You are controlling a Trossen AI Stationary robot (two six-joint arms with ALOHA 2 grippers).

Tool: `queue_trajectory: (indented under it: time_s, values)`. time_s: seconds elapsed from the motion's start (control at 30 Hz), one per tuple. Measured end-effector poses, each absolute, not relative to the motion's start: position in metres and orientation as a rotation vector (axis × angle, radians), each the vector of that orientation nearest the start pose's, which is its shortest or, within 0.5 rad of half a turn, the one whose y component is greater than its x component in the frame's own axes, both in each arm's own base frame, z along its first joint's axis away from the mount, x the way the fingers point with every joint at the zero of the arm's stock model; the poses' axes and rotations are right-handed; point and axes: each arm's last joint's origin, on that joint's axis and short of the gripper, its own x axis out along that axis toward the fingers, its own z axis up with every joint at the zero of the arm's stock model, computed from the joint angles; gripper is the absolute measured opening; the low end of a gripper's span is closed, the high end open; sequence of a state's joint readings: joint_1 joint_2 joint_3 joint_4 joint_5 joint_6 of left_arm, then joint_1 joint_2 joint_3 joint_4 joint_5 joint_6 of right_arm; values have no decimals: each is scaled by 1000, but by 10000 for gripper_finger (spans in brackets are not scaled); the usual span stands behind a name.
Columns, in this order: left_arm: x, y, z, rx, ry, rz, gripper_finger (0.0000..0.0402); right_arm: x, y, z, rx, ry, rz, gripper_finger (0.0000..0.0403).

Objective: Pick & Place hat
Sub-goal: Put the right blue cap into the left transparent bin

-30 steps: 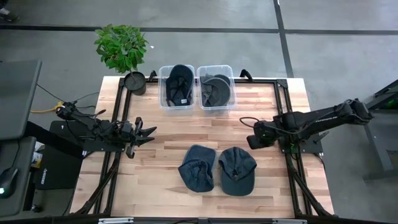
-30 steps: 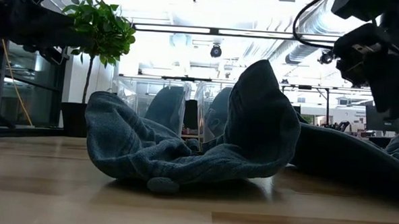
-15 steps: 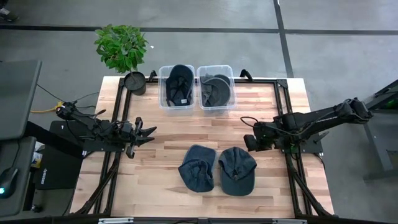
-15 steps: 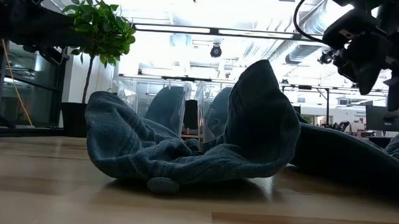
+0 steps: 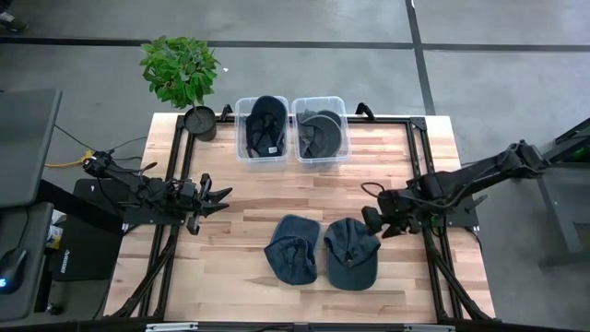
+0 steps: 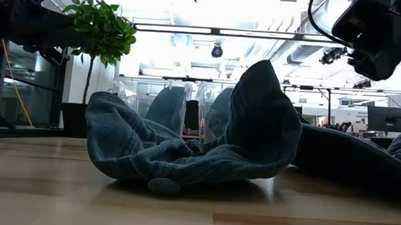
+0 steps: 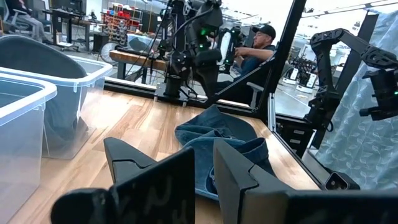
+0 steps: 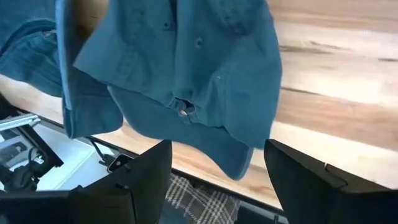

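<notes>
Two dark blue hats lie on the wooden table near its front edge: a crumpled one [image 5: 292, 249] [image 6: 185, 146] on the left and a flatter one [image 5: 352, 252] [image 8: 186, 68] on the right, its brim toward the near edge. My right gripper [image 5: 373, 221] [image 8: 217, 171] hovers open just beyond the right hat's far right side, fingers pointing at it, touching nothing. My left gripper [image 5: 221, 196] [image 7: 202, 180] waits shut over the table's left part, pointing right.
Two clear bins [image 5: 261, 129] [image 5: 320, 129] stand side by side at the far edge, each with a dark hat inside. A potted plant [image 5: 182, 74] stands at the far left corner. A person [image 7: 258, 46] sits beyond the table's right side.
My right gripper has moved toward the table's near edge and a little left, toward the right hat, tipping down over it, and its fingers have opened wider. Both hats lie as before.
</notes>
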State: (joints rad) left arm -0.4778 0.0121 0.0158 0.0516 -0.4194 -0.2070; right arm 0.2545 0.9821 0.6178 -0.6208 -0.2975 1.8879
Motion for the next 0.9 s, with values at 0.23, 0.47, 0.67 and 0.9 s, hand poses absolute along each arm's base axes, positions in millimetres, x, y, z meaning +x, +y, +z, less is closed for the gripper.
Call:
queue_trajectory:
  time_s: [0.23,0.47,0.67,0.9]
  values:
    - [90,-33,173,-231,-43,-64,0,167,59,212,1728,1159,-631,249]
    - [90,-33,173,-231,-43,-65,0,174,69,202,1710,1198,-665,249]
    - [90,-33,173,-230,-43,-65,0,182,73,189,1679,1234,-739,249]
    - [90,-33,173,-230,-43,-65,0,189,77,178,1658,1274,-761,249]
